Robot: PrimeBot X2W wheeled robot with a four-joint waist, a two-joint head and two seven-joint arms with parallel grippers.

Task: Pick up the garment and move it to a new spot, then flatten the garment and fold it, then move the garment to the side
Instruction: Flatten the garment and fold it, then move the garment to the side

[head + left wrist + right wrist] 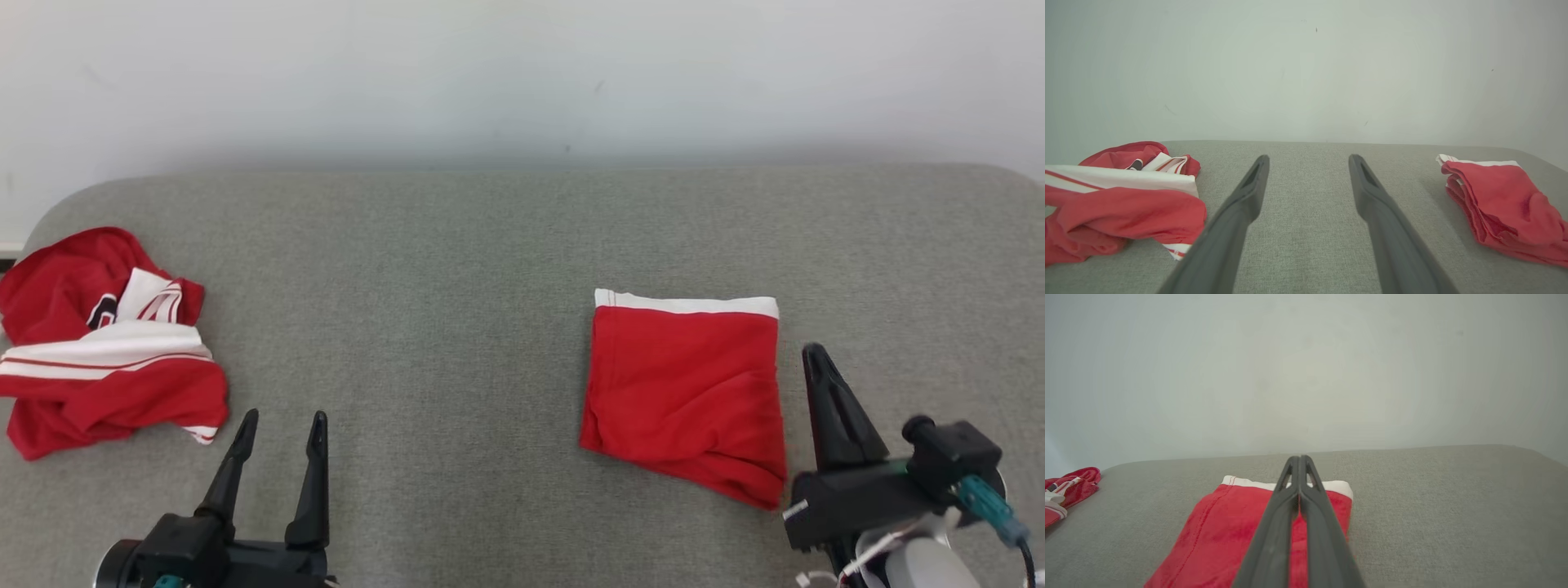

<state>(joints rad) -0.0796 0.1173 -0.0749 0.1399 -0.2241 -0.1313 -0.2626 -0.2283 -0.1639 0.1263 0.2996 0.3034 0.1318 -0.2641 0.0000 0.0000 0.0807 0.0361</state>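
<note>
the folded red garment (682,392) is being supported by the grey surface (457,269), just beside the right gripper (815,353), which is being held pressed together, empty; the left gripper (286,415) is being held spread apart, empty.

Grey woven tabletop (490,237) with rounded far corners, backed by plain pale wall (522,73); soft, even light.

One folded garment (684,392), one crumpled garment (106,359), two hands (286,414) (812,353)
</note>
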